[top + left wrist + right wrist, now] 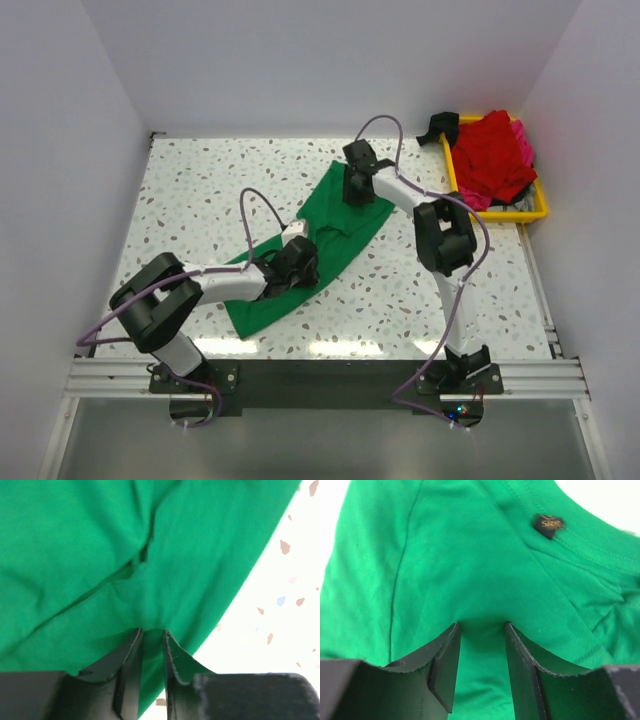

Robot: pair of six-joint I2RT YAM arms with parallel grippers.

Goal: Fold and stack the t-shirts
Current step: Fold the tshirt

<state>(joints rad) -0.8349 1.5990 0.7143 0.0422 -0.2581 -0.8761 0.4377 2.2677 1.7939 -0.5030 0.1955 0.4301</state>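
Note:
A bright green t-shirt (345,222) lies in a long diagonal strip across the middle of the speckled table. My left gripper (300,258) sits on its lower middle, with the jaws nearly together and the green cloth (150,570) under their tips (152,631). My right gripper (357,190) is at the shirt's far upper end, near the collar and its dark size label (547,525). Its jaws stand on the cloth, part open. A red t-shirt (492,150) and a pink one (473,199) lie heaped in the yellow tray (540,205).
The yellow tray stands at the back right against the wall. A black object (438,126) sits just behind its left corner. White walls close in the table on the left, back and right.

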